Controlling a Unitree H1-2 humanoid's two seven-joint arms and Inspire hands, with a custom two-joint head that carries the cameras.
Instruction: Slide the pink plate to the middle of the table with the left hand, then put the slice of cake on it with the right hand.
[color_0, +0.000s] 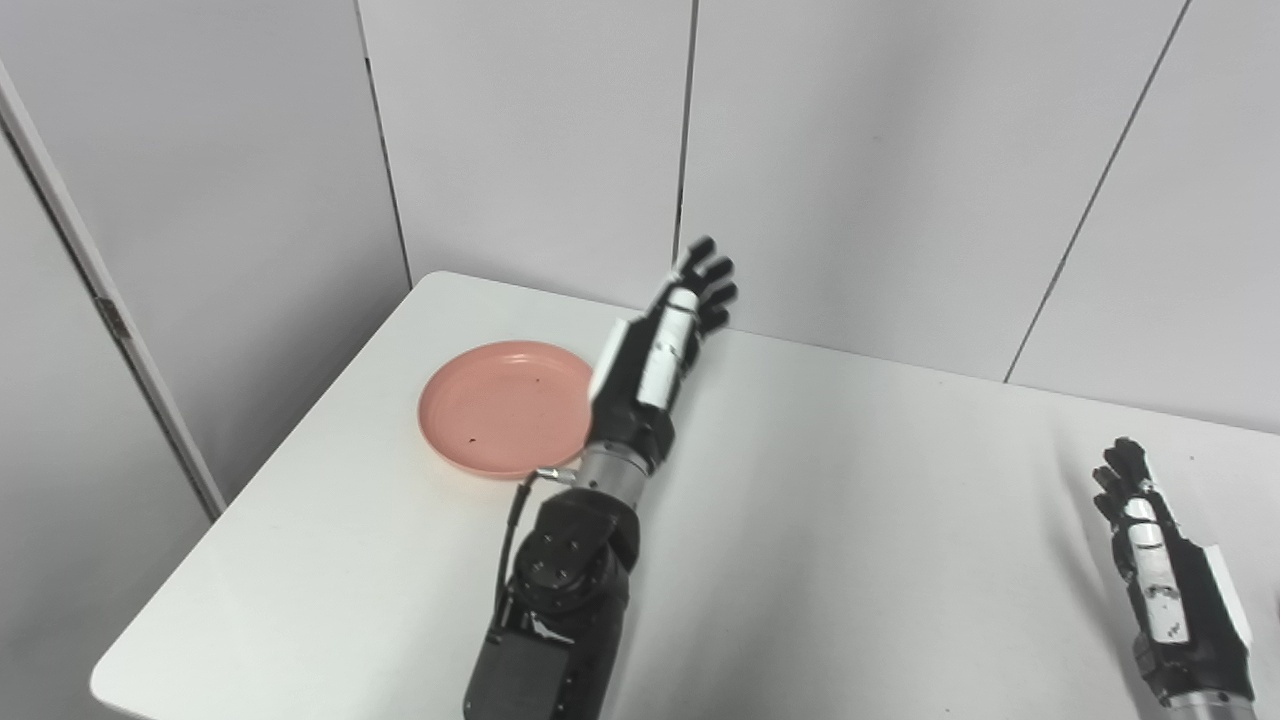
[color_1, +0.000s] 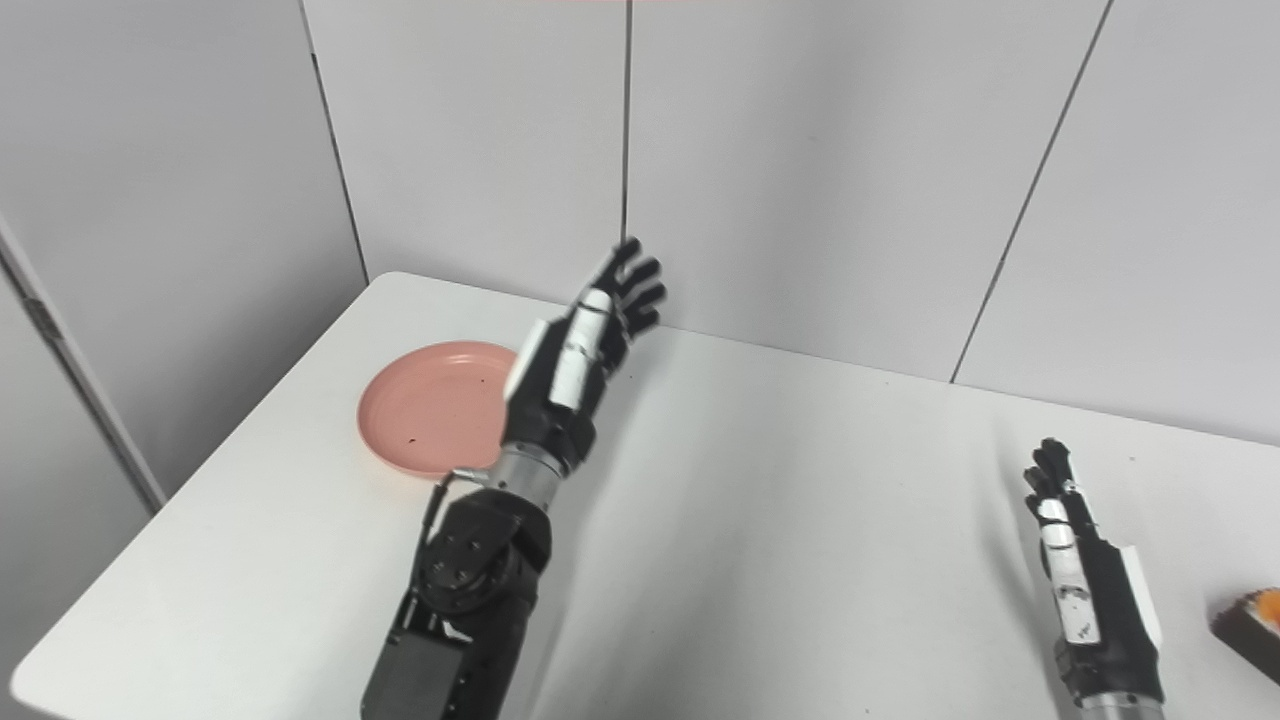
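1. Near the tabletop's left edge, toward the far left corner, I see the pink plate (color_0: 503, 407) lying flat, well apart from the middle of the table (color_0: 820, 520); the slide looks not yet done.
2. My left hand (color_0: 665, 335) is raised just beside the plate's right rim, fingers spread and extended, holding nothing. I cannot tell whether it touches the rim (the forearm hides that part).
3. My right hand (color_1: 1085, 580) rests near the right edge of the tabletop, fingers straight and apart, empty.
4. The slice of cake (color_1: 1250, 625) shows only in the right eye view, at the right edge of the tabletop, just beside the right hand and cut off by the frame: dark body, orange on top.
5. Handling judgement, plate: it appears thin, light, rigid and smooth, so it should slide easily. I would press the fingertips on the raised rim or flat in the well, and push gently to avoid tipping it.
6. Handling judgement, cake: probably soft and crushable. I would grip the sides lightly, low on the body.
7. Markings: no brand, label or legible writing is visible; the plate carries only a few small dark specks.
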